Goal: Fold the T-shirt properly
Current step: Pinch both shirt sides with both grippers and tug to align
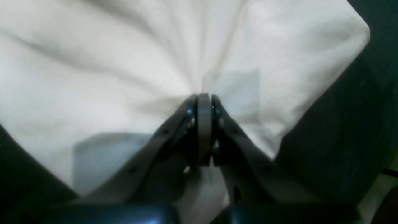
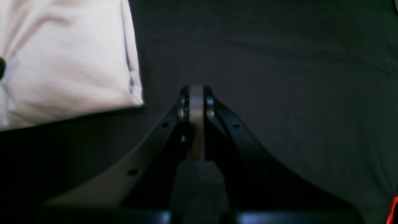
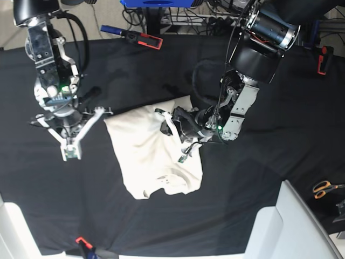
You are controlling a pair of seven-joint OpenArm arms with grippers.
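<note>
The T-shirt (image 3: 153, 156) lies partly folded and wrinkled in the middle of the black table cloth (image 3: 259, 178). The left gripper (image 1: 204, 98) has its jaws closed, tips pressed into the shirt's right part. The right gripper (image 3: 70, 154), also closed and holding nothing, hovers over bare cloth left of the shirt.

Black cloth (image 3: 280, 129) covers table; orange-handled scissors (image 3: 325, 188) at right edge; cables (image 3: 199, 19) behind far side.
</note>
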